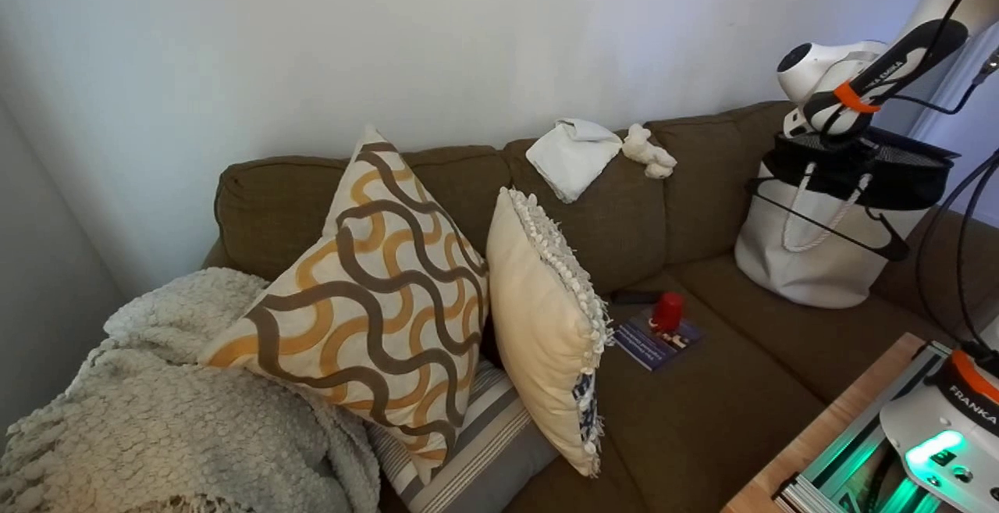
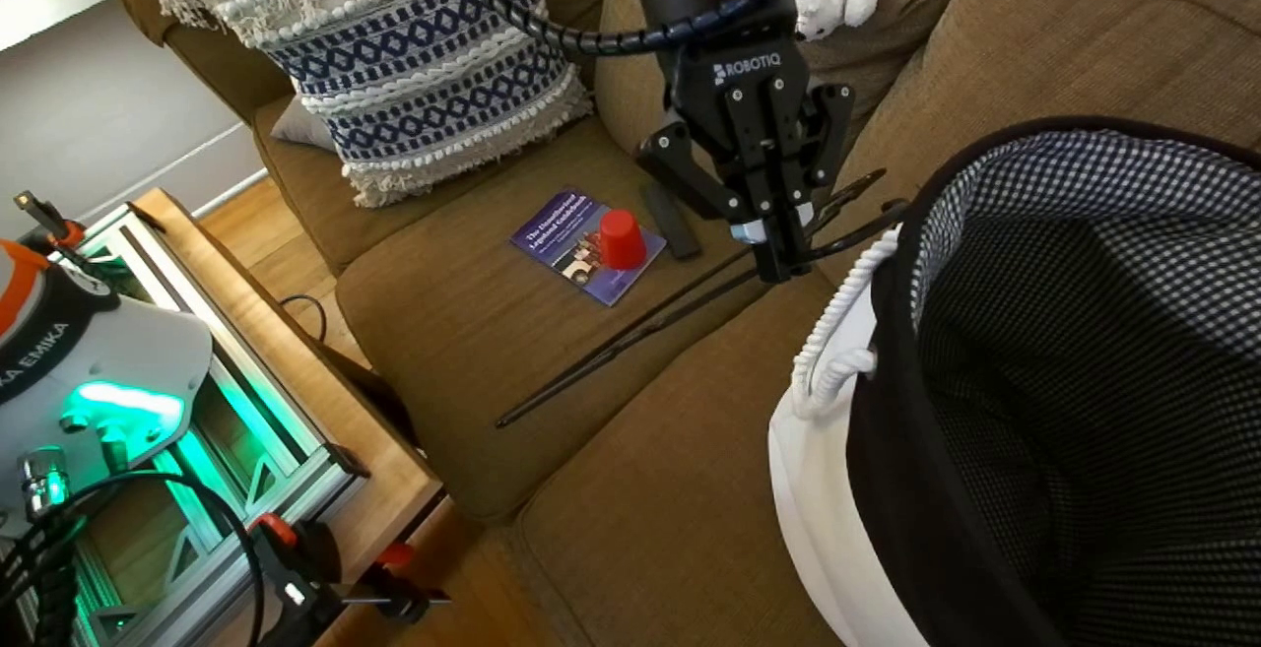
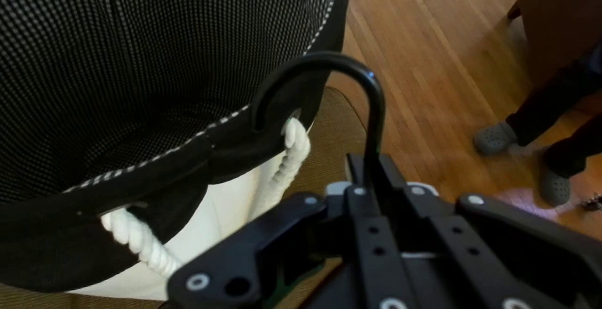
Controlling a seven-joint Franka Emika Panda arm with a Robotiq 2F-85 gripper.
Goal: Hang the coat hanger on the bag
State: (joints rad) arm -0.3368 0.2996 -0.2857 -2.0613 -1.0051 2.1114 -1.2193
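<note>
In an exterior view I face the wall [image 1: 468, 44] across the brown sofa [image 1: 726, 404], well apart from the tote bag [image 1: 812, 272]. In an exterior view I look down close above the bag; both exterior views share the red cup [image 2: 622, 239]. My wrist view peers past the gripper [image 3: 370, 163] and the bag's rim [image 3: 186, 156] to the wooden floor [image 3: 423, 41].

Black hanger [image 3: 376, 106], white bag [image 1: 827, 275], checked lining [image 2: 1103, 332]

One coat hanger [image 3: 376, 104], one bag [image 1: 823, 279], three throw pillows [image 1: 394, 286], one fleecy blanket [image 1: 179, 411], one cloth [image 1: 574, 158], one plush toy [image 1: 649, 154], one guidebook [image 2: 573, 235], one cup [image 2: 623, 241], two clogs [image 3: 496, 138], one robot arm [image 1: 886, 76]
</note>
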